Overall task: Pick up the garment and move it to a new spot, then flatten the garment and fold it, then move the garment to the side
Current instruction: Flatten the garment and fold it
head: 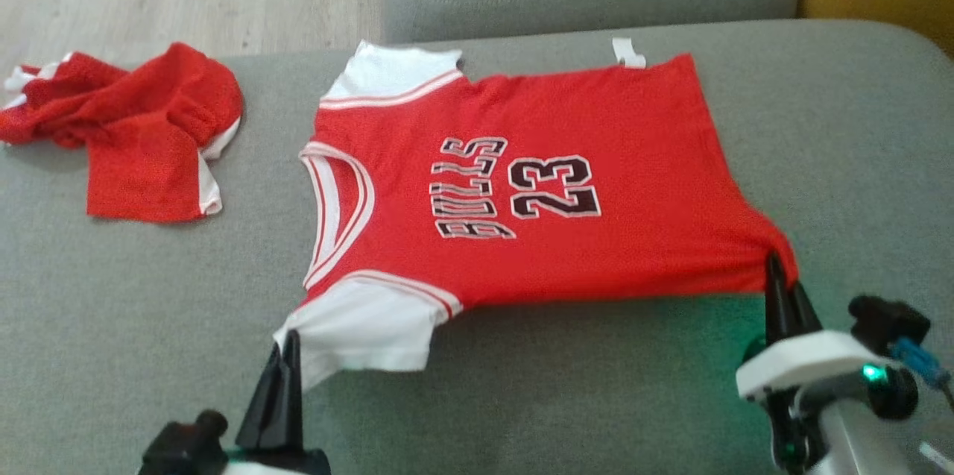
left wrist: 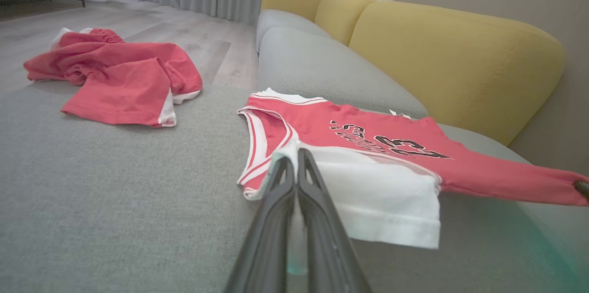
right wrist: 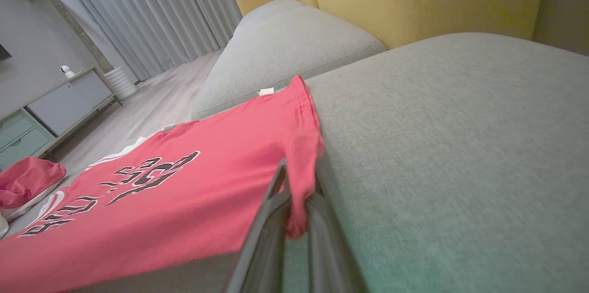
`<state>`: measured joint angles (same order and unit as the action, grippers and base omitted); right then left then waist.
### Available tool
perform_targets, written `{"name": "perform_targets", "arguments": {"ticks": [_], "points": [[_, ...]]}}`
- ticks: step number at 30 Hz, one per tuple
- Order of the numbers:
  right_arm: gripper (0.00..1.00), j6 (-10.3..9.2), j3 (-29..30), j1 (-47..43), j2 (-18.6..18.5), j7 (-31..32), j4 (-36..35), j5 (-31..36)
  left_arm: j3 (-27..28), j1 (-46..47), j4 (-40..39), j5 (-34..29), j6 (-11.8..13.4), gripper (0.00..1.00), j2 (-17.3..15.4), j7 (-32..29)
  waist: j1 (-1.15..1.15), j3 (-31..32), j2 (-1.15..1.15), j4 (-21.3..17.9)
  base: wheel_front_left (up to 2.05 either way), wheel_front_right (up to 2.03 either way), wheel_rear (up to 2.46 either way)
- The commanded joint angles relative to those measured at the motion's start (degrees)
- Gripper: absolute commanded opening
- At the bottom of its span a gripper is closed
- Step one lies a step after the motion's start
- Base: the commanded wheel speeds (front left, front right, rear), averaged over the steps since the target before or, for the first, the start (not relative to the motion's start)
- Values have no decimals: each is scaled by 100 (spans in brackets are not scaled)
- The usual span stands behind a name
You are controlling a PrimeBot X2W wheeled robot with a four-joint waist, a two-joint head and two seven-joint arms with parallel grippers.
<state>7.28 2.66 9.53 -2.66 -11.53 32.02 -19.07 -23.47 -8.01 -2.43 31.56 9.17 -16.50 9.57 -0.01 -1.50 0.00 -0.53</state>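
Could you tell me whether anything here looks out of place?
A second red garment lies crumpled on the cushion, far left. The jersey is not flat: its near edge is lifted, pinched at the white sleeve by the left gripper and at the hem corner by the right gripper.

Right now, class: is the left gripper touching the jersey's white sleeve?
Touching. The left wrist view shows the left gripper pinching the white sleeve at its corner.

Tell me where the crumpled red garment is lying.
The crumpled red garment lies at the head view's upper left on the grey cushion, apart from the Bulls jersey spread to its right, near the cushion's far edge.
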Motion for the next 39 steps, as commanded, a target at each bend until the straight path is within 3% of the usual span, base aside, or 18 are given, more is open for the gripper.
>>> {"name": "perform_targets", "arguments": {"ticks": [1, 8, 22, 32, 39], "points": [[0, 21, -126, 44, -22, 17, -239, -38, 200, 160, -238, 14, 53, 0, -54, 23, 1, 51, 0, -10, 0, 0, 0], [0, 21, -24, -457, -22, 529, -770, 177, 108, -56, -283, 84, 95, 0, -62, -116, 1, 105, 0, -37, 0, 0, 0], [0, 21, 108, -338, -21, 2091, -1150, 852, -244, 635, 116, 63, -76, 0, -149, -939, 1, 5, 0, 21, 0, 0, 0], [0, 21, -117, 499, -21, 3562, -1268, 1288, -419, 2276, 790, 90, -623, 0, -309, -1930, 1, -184, 0, -3, 0, 0, 0], [0, 21, -103, 1152, -47, 3916, -865, 1377, -393, 3253, 1589, 146, -906, 0, -234, -2124, 1, -386, 0, -77, 0, 0, 0]]}}
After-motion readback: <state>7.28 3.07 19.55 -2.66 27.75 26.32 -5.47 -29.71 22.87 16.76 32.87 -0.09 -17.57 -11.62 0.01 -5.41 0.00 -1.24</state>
